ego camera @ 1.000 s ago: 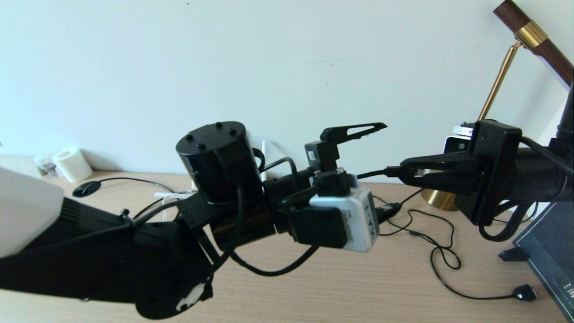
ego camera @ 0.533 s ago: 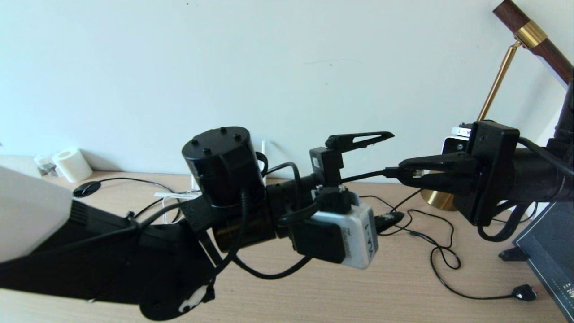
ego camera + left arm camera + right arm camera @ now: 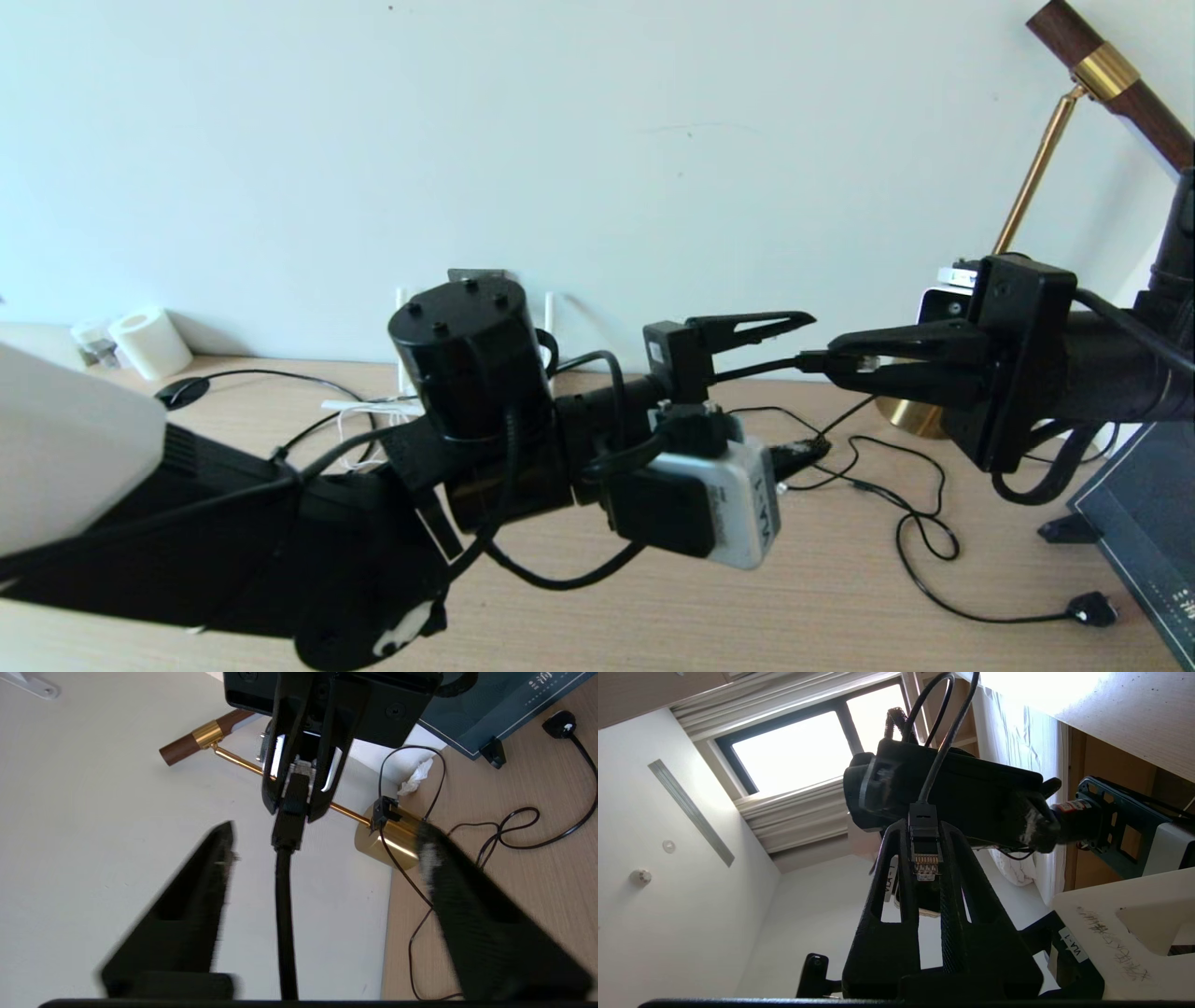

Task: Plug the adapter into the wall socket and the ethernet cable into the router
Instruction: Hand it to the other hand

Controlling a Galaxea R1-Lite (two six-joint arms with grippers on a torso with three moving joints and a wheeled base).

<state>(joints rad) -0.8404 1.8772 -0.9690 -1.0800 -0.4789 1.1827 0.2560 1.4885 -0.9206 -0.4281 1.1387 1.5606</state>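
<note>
Black ethernet cable (image 3: 924, 826): one, pinched in right claw (image 3: 926, 858).

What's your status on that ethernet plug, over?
Right end effector shut on thick black ethernet cable's clear-tipped plug, held in mid-air. Left end effector open, straddling the cable just behind the plug. Router mostly hidden behind left arm.

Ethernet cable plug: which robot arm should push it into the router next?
Probably the left. The right end effector is shut on the ethernet cable plug, while the left end effector is open around the cord. The router is mostly hidden.
</note>
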